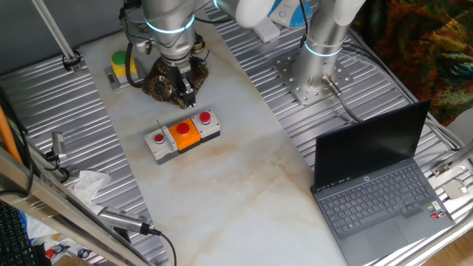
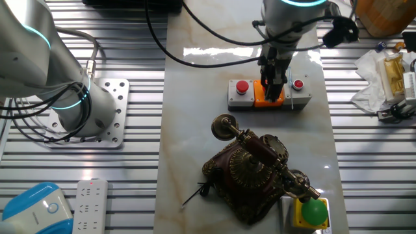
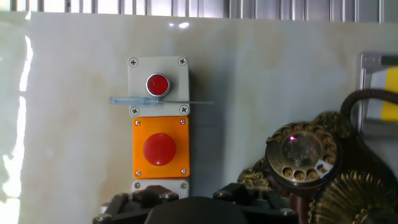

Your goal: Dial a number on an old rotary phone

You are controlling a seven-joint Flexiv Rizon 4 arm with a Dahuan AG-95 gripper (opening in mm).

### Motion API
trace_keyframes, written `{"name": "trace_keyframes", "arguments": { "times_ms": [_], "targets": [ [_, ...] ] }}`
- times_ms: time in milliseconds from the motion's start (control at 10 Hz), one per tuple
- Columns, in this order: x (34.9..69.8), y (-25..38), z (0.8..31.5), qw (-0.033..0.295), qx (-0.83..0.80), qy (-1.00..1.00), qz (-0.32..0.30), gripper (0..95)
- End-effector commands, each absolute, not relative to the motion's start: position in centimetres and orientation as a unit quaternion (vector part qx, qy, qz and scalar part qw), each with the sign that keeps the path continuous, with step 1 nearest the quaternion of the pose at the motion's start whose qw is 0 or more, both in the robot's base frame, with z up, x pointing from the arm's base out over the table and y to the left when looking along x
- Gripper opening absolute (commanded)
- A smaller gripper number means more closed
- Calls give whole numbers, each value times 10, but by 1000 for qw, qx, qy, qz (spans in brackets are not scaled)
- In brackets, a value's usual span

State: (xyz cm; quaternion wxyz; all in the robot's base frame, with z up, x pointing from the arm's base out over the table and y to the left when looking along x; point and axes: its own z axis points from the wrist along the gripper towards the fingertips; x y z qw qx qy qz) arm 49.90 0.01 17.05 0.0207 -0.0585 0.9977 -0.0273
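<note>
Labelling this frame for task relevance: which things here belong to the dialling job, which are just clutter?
Job:
old rotary phone, with its round dial
hand

Lying about:
grey button box
laptop
green button on yellow box
power strip
crumpled tissue

**Ornate rotary phone upright on the table**

The old rotary phone stands on the pale marble table. Its flared base is dark reddish-brown with brass-gold filigree. The handset lies diagonally across the cradle, and the round dial faces up, its finger holes visible in the hand view.
</note>
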Motion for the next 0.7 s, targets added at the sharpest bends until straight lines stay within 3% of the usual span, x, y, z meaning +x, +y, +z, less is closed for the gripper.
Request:
{"name": "trace_keyframes", "arguments": {
  "times_ms": [100,700],
  "targets": [
    [500,0,170,23,-71,997,-32,0],
    [500,0,170,19,-72,997,-32,0]
  ]
}}
